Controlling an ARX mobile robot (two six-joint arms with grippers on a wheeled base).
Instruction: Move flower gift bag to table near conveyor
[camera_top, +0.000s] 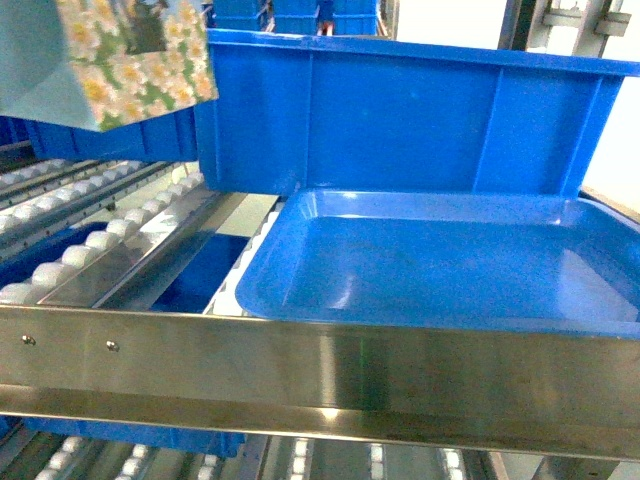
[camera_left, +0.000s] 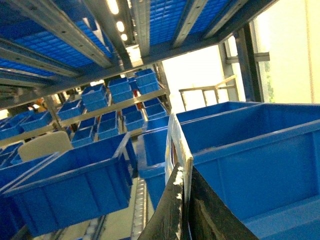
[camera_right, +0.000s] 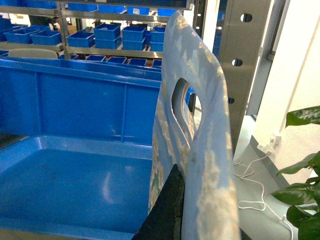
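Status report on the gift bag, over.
Left gripper shut on flower gift bag, lifted over conveyor. Right gripper holds pale handled bag. Blue bin close beside.

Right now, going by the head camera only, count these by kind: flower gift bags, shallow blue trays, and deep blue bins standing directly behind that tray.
flower gift bag: 1
shallow blue tray: 1
deep blue bin directly behind the tray: 1
Total: 3
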